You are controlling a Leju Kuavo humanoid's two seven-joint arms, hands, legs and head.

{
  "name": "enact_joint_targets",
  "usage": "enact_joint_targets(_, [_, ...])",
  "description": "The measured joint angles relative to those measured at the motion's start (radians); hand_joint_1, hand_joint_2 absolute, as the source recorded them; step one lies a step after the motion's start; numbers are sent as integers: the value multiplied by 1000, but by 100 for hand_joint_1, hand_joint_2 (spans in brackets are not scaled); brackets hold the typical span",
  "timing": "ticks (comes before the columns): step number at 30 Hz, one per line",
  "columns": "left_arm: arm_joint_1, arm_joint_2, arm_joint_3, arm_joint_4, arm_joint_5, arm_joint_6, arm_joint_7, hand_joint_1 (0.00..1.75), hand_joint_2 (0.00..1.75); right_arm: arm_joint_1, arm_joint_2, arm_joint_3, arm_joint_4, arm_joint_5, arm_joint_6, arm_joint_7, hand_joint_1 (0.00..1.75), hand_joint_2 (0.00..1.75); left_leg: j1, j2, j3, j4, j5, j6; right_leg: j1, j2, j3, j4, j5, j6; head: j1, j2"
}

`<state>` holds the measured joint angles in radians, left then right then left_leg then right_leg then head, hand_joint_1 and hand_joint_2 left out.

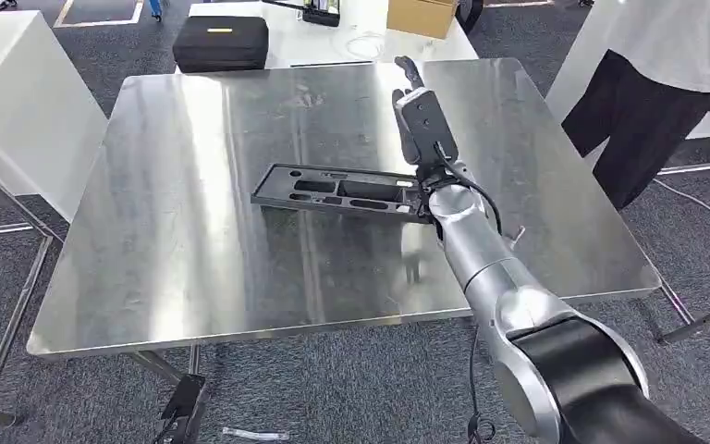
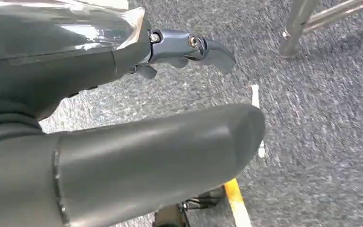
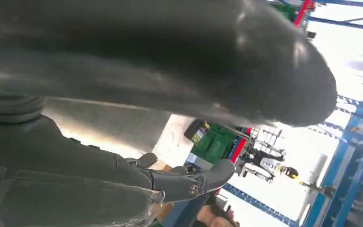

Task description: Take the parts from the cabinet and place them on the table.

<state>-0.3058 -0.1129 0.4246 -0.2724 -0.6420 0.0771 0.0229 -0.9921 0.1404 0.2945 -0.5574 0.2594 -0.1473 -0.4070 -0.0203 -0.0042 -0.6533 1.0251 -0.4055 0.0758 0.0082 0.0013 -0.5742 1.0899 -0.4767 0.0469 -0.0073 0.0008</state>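
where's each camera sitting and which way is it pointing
Head view: high on the body, looking forward and down at the steel table and the black part; the right arm reaches in, right hand above the table.
Left wrist view: behind the left hand, facing the carpet.
Right wrist view: behind the right hand, facing outward past the table top toward blue racking.
Shared: head and right wrist views both show the right hand and table.

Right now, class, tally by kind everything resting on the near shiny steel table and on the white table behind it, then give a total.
Flat black slotted plastic part on the steel table: 1
Black zipped carrying case: 1
Brown cardboard box: 1
Small black device: 1
Coiled white cable: 1
Total: 5
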Motion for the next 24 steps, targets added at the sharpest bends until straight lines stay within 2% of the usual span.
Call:
enact_joint_targets(1, [0,-3,-2,0,-5,0,0,0,0,0,-1,2,-9,-2,-3,0,0,0,-6,1,-8,0,6,-4,5,-3,49,-66,-27,-23,0,0])
enact_joint_targets(2, [-1,-4,-3,0,-8,0,1,0,0,1,-3,5,-14,-4,-6,-1,0,0,-1,4,-10,-2,16,-9,7,-1,51,-85,-27,-19,-2,0])
enact_joint_targets(4, [-2,-7,-7,0,-12,-3,2,0,0,4,-11,8,-16,-6,-10,-1,0,0,8,3,-14,-8,34,-20,11,-1,44,-88,-14,-26,0,0])
enact_joint_targets(5, [-1,-8,-9,0,-12,-3,4,0,0,7,-15,10,-19,-9,-11,-2,0,0,3,0,-17,-14,43,-27,3,-4,39,-102,2,-33,1,0])
enact_joint_targets(6, [-2,-6,-9,0,-12,-3,5,0,0,6,-17,13,-19,-11,-10,-6,0,0,7,0,-24,-7,23,-32,-13,-8,41,-112,18,-36,0,0])
enact_joint_targets(7, [-2,-6,-10,0,-12,-2,6,0,0,6,-18,17,-20,-18,-7,-8,0,0,8,0,-35,26,-30,-40,-13,-9,30,-114,30,-48,0,0])
enact_joint_targets(8, [-2,-5,-10,0,-11,-2,6,0,0,8,-18,20,-22,-23,-4,-10,0,0,15,0,-53,89,-89,-48,-15,-10,17,-114,40,-51,-2,0])
enact_joint_targets(9, [-2,-4,-10,0,-6,0,5,0,0,11,-18,23,-24,-27,3,-14,0,0,23,0,-72,163,-137,-56,-17,-9,6,-114,50,-49,-1,0])
enact_joint_targets(10, [-1,-3,-10,0,-3,3,3,0,0,14,-18,27,-24,-30,6,-16,0,0,29,0,-91,237,-168,-65,-18,-10,-8,-113,60,-46,-2,0])
enact_joint_targets(11, [-1,-3,-10,0,0,7,-1,0,0,19,-18,32,-25,-36,7,-16,0,0,35,1,-96,282,-167,-73,-21,-10,-22,-110,70,-40,-1,0])
enact_joint_targets(12, [0,-3,-10,0,8,9,-5,0,0,24,-18,37,-27,-40,6,-16,0,0,43,1,-81,284,-140,-81,-25,-11,-37,-107,78,-34,-1,0])
enact_joint_targets(13, [0,-2,-10,0,9,11,-8,0,0,28,-18,42,-30,-44,7,-16,0,0,49,2,-51,251,-102,-89,-31,-12,-50,-102,85,-25,-1,0])
enact_joint_targets(14, [0,-2,-10,0,11,13,-11,0,0,28,-19,46,-33,-46,6,-16,0,0,56,2,0,185,-66,-97,-39,-12,-66,-93,92,-20,-1,0])
enact_joint_targets(15, [0,-2,-10,0,13,15,-13,0,0,27,-18,48,-37,-47,6,-16,0,0,63,4,57,105,-52,-106,-43,-12,-80,-80,96,-14,-2,0])
enact_joint_targets(16, [-1,-8,-10,0,14,15,-15,0,0,26,-18,51,-46,-48,6,-16,0,0,57,0,96,44,-100,-121,-35,-12,-96,-72,101,-6,-5,0])
enact_joint_targets(17, [0,-3,-10,0,14,17,-16,0,0,26,-19,52,-51,-49,5,-16,0,0,52,-6,102,17,-106,-107,-36,-14,-103,-67,107,2,-4,0])
enact_joint_targets(18, [1,-3,-10,0,15,18,-16,0,0,26,-19,56,-52,-49,5,-17,0,0,50,-4,88,23,-102,-98,-33,-14,-105,-70,118,17,-2,0])
enact_joint_targets(20, [3,-3,-9,0,17,18,-16,0,0,29,-20,57,-52,-49,5,-16,0,0,40,-6,77,28,-87,-75,-32,-15,-107,-83,138,37,-2,0])
enact_joint_targets(21, [4,-4,-9,0,17,18,-16,0,0,31,-24,58,-52,-50,5,-16,0,0,45,-3,69,17,-74,-55,-38,-17,-116,-85,138,41,-2,0])
enact_joint_targets(22, [3,-4,-8,0,18,18,-16,0,0,31,-27,60,-52,-50,5,-16,0,0,43,-1,59,18,-62,-41,-39,-14,-131,-62,104,34,-3,0])
enact_joint_targets(23, [3,-3,-8,0,19,20,-17,0,0,30,-27,63,-52,-53,5,-14,0,0,43,0,45,17,-50,-31,-37,-14,-152,-7,50,21,-1,0])
enact_joint_targets(24, [4,-3,-8,0,21,21,-18,0,0,30,-29,67,-54,-59,5,-12,0,0,40,0,32,17,-40,-26,-37,-13,-173,71,0,13,-1,0])
